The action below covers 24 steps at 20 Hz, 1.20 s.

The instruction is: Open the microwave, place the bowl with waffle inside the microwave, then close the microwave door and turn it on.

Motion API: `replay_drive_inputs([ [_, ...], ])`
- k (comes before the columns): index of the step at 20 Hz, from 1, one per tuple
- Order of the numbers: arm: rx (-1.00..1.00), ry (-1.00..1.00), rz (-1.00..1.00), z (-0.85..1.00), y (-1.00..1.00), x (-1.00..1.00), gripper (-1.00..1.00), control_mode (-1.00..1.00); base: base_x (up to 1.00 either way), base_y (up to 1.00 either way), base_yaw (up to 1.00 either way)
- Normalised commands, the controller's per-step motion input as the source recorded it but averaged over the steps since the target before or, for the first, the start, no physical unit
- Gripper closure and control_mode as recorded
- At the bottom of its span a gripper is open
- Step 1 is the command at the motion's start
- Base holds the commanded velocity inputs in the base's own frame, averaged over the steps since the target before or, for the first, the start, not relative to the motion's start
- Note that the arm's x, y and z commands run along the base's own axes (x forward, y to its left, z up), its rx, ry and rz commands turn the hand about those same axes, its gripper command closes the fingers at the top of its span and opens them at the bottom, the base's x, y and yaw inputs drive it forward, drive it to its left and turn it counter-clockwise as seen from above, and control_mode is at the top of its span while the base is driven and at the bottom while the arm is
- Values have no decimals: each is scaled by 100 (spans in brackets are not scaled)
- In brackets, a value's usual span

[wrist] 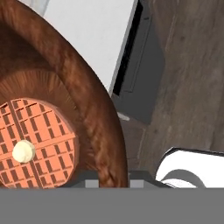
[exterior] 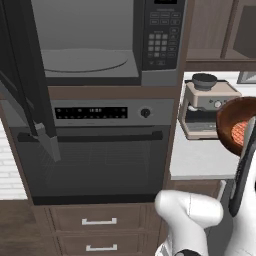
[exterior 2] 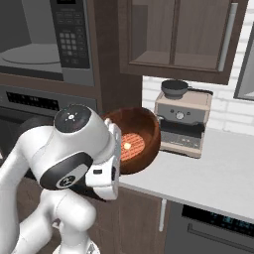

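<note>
One bowl (exterior 2: 135, 140) rides tipped on its side in the end effector (wrist: 113, 177), whose tips appear clamped on its rim, above the table (exterior 2: 218, 168) edge beside the coffee machine (exterior 2: 182, 121). The waffle (exterior 2: 132, 145) lies against the near-vertical bottom and could slide out. The microwave (exterior: 112, 40) stands open, door (exterior: 22, 75) swung left, turntable (exterior: 82, 60) bare. To do the carry well, level the bowl first, then move it left and up, clearing the keypad (exterior: 161, 32) frame before entering the cavity.
</note>
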Motion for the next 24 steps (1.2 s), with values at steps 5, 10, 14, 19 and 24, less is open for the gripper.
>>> replay_drive_inputs([
  [5,0,-1,30,33,96,0,100,-100,0,0,0],
  [10,1,-7,45,31,70,0,100,-100,0,0,0],
  [14,5,-7,46,29,71,0,100,-100,0,0,0],
  [19,3,0,35,44,92,2,100,-100,0,0,0],
  [24,1,0,15,56,100,10,100,-100,0,0,0],
])
